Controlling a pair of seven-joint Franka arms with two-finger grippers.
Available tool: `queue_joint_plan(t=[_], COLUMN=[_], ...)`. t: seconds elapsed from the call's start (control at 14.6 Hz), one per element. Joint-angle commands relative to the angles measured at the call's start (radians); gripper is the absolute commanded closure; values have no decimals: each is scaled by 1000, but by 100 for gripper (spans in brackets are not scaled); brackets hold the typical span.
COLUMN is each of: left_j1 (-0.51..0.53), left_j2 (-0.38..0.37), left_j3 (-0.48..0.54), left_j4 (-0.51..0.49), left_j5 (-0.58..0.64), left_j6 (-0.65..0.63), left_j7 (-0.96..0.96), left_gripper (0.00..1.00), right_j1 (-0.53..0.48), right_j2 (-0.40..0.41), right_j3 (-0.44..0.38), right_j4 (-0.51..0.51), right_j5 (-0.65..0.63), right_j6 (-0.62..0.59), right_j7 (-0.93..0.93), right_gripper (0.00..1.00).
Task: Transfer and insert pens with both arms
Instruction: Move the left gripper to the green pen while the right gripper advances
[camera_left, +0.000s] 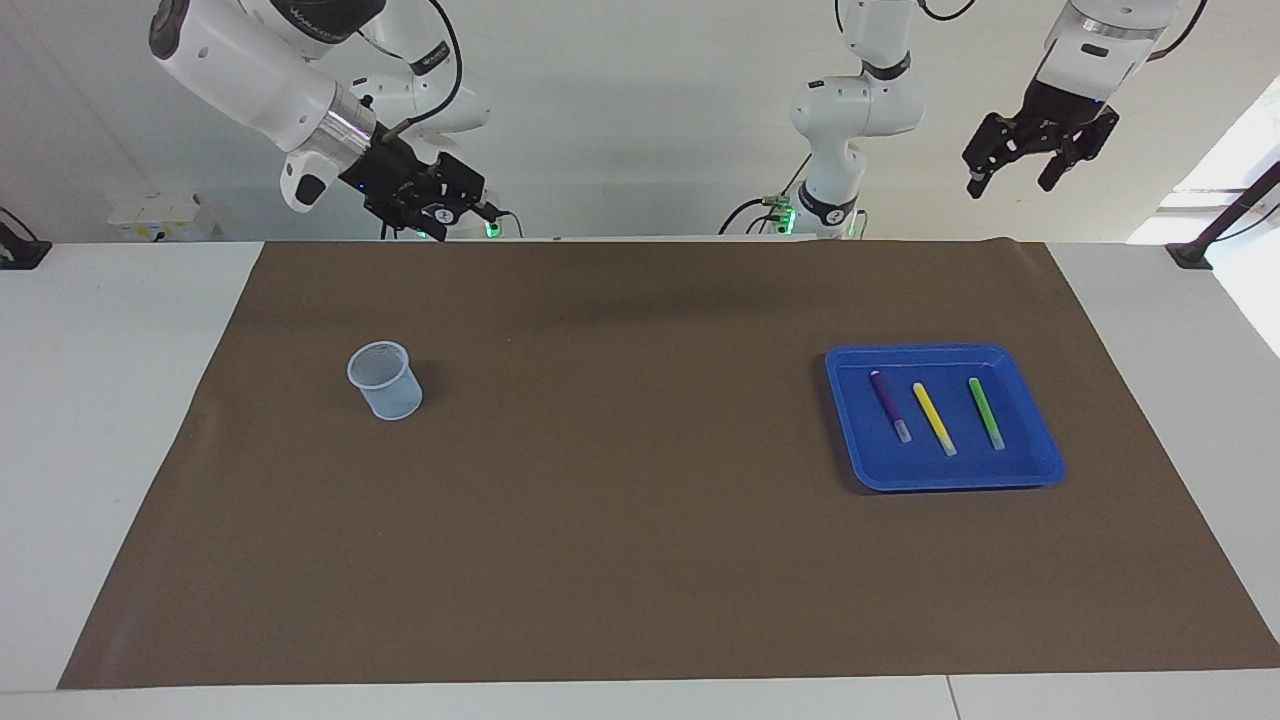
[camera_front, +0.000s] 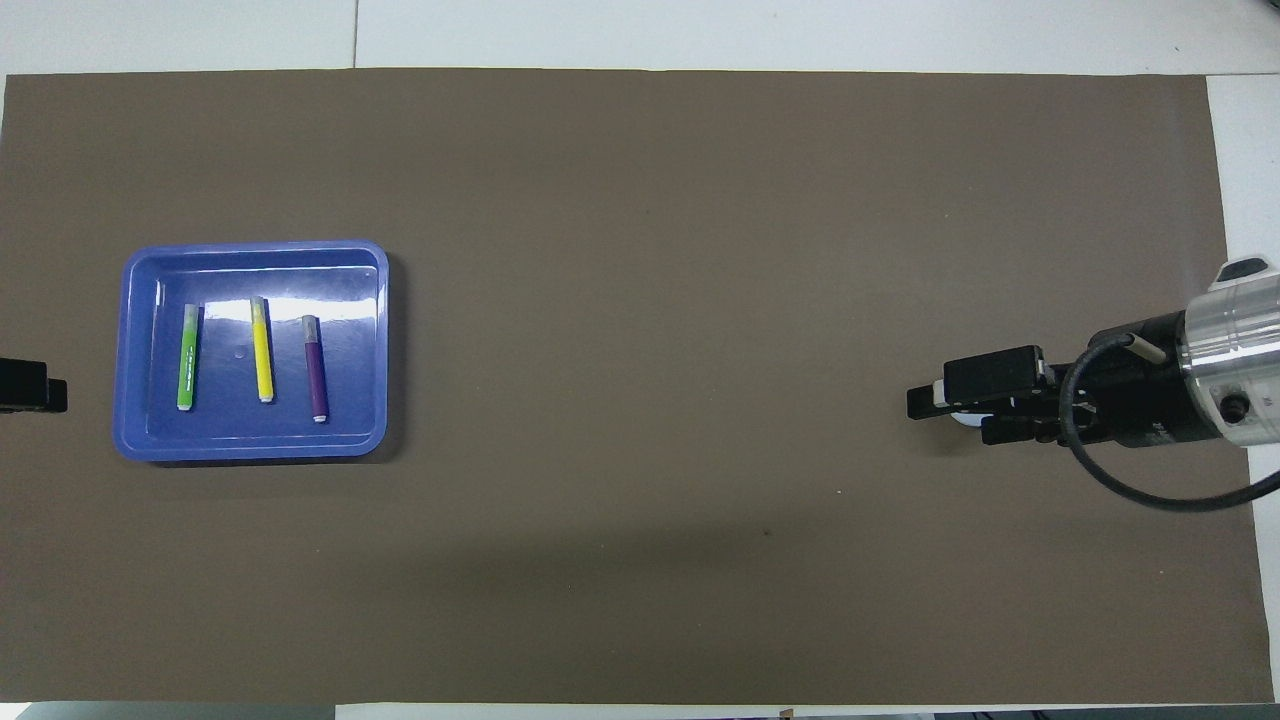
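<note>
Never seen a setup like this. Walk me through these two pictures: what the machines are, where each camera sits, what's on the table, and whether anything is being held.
Two white robot arms work at one table, each ending in a black two-finger gripper. One picture faces the robots from across the table; the other looks down from above their end.

On the brown mat a blue tray at the left arm's end holds the purple pen, yellow pen and green pen, lying side by side. A clear cup stands at the right arm's end.

Nothing is held. The left gripper hangs open, high over the table's edge near the tray. The right gripper is open too, raised; from above it covers the cup.
</note>
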Motion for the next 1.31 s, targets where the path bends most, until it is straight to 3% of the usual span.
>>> queue_joint_plan(t=[0.0, 1.03, 1.24], left_j1=[2, -3, 14], left_j2=[-13, -39, -47], left_j3=[-3, -24, 16], left_j4=[-2, -5, -114], left_j5=[11, 8, 7], left_j6=[-20, -30, 47], left_j7=[-3, -8, 12], left_gripper=[0, 0, 0], right_j1=[0, 43, 58], right_j2=[-20, -19, -24], right_j3=[4, 4, 4], right_j4=[-26, -57, -77], right_j5=[25, 96, 97], right_j6=[26, 97, 129], right_j7=[11, 19, 17], right_gripper=[0, 0, 0])
